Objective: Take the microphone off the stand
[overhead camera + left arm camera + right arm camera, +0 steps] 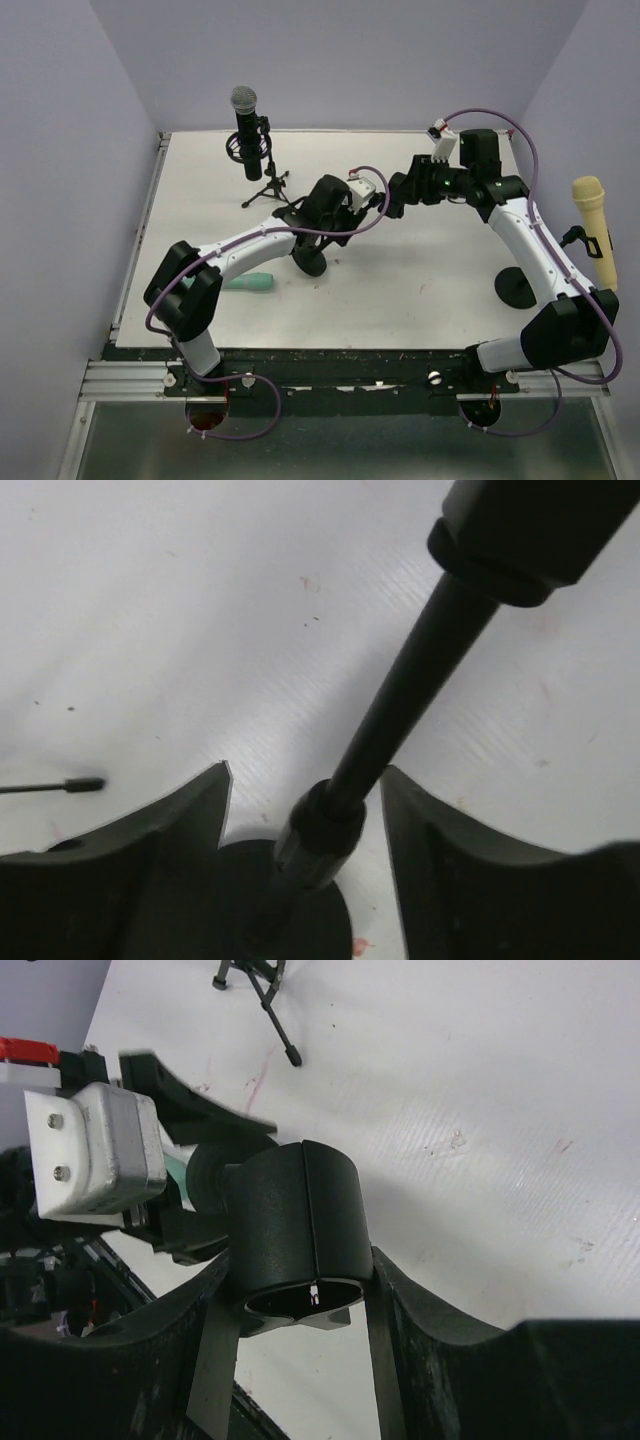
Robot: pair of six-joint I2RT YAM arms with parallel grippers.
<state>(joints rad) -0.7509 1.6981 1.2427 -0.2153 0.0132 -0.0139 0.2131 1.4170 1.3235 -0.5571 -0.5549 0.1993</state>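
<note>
Lavender walls are closing in a white tabletop [430, 290] in the overhead view. At the back left a black microphone [246, 125] is standing in a tripod [268, 188]. At the far right a yellow microphone [592, 225] is sitting in its own holder. In the middle both arms are meeting at a third stand [310, 263], which is resting on the tabletop. The left tool [313, 245] is reaching in low on it and the right tool [392, 198] high. What looks like a teal microphone [252, 283] is lying flat beside the left arm, near the stand but apart from it. I am judging it to be the one this stand carried, already out.

In the left wrist view, the fingers [170, 850] are straddling the pole [400, 700] just above the round base [300, 910]. They are standing narrowly apart with a gap showing on each side, gripping nothing.

In the right wrist view, the right tool is clamping the clip [300, 1220], one finger pressing on each side. The clip's bore is looking empty.

The stand is being held only at its top. If the right tool is drawing away while clamped, or letting go off balance, the stand could tip, because the left tool is not bracing the pole. It could then land on the teal microphone. The left arm, passing so close, could also be sweeping that microphone toward the tabletop's edge.
</note>
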